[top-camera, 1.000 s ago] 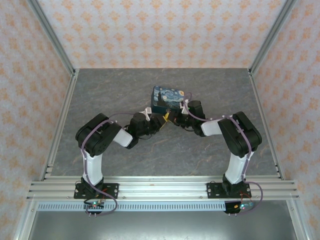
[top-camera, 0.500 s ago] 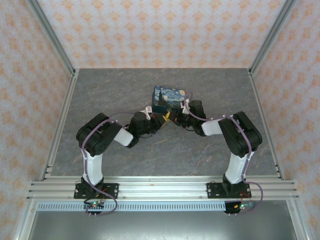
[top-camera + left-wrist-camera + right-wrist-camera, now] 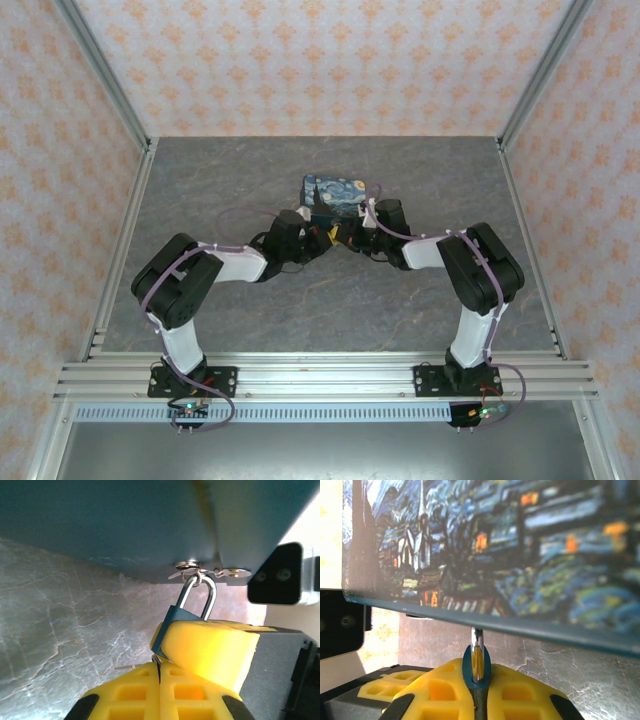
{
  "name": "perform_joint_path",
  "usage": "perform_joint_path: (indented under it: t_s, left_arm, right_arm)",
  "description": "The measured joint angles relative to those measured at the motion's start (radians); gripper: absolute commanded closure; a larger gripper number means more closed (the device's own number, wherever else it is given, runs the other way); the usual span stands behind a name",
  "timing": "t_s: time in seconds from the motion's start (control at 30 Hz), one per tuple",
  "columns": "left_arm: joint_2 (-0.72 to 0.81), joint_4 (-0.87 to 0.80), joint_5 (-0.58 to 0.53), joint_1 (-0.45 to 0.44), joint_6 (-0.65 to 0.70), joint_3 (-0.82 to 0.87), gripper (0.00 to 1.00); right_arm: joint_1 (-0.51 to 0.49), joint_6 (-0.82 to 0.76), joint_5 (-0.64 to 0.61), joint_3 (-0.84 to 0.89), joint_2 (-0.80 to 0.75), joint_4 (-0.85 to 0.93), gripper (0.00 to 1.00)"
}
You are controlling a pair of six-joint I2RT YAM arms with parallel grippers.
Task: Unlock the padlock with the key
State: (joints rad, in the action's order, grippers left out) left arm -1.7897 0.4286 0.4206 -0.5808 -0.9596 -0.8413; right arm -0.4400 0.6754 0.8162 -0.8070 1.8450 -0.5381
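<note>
The painted box (image 3: 520, 540) overhangs the padlock (image 3: 167, 623) pinched by the right hand (image 3: 476, 676); left hand (image 3: 160, 674) pressed together just beneath.

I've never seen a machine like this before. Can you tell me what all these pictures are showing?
It is a robot with two arms bolted to the near edge of a grey stone-patterned table. One picture looks down from above. The other two come from little cameras on the wrists, so you see the yellow fingers up close. On the table stands a blue box painted with a blue swirly night sky. A small dark blue padlock with a silver loop hangs from the box's metal clasp. The right gripper is shut on the padlock's body. The left gripper is shut just below the lock. A tiny silvery bit at its tips may be the key, but it is too small to be sure.
</note>
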Motion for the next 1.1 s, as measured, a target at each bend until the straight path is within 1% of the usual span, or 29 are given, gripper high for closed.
perform_joint_path:
  t_s: [0.07,0.27,0.43,0.57,0.63,0.7,0.8,0.87,0.97,1.03,1.1]
  left_arm:
    - [0.008,-0.092,-0.030,-0.009,0.051,-0.038,1.00]
    - [0.010,-0.261,-0.098,-0.034,0.167,-0.114,1.00]
    - [0.012,-0.335,-0.158,-0.055,0.231,-0.147,1.00]
    - [0.063,-0.344,-0.177,-0.072,0.251,-0.115,1.00]
    - [0.119,-0.350,-0.172,-0.087,0.253,-0.089,0.92]
    - [0.182,-0.351,-0.166,-0.093,0.250,-0.071,0.86]
    - [0.261,-0.352,-0.163,-0.070,0.230,-0.065,0.75]
    - [0.291,-0.358,-0.163,-0.048,0.223,-0.066,0.70]
    - [0.297,-0.390,-0.165,-0.024,0.216,-0.082,0.68]
    - [0.297,-0.420,-0.167,-0.020,0.216,-0.091,0.67]
    - [0.296,-0.440,-0.167,-0.018,0.217,-0.101,0.66]
  right_arm:
    - [-0.001,-0.004,0.001,-0.002,0.000,0.007,1.00]
    - [-0.004,-0.024,0.000,-0.007,0.000,0.021,1.00]
    - [-0.004,-0.032,0.000,-0.007,0.000,0.025,1.00]
    - [-0.012,-0.034,0.003,-0.008,0.000,0.027,1.00]
    - [-0.021,-0.051,0.002,-0.014,0.000,0.047,1.00]
    - [-0.028,-0.086,-0.006,-0.024,0.000,0.080,1.00]
    - [-0.031,-0.149,-0.015,-0.041,-0.003,0.143,1.00]
    - [-0.033,-0.191,-0.024,-0.052,-0.006,0.191,1.00]
    - [-0.039,-0.247,-0.043,-0.063,-0.016,0.261,1.00]
    - [-0.042,-0.280,-0.053,-0.066,-0.023,0.294,0.93]
    - [-0.042,-0.304,-0.060,-0.066,-0.031,0.322,0.78]
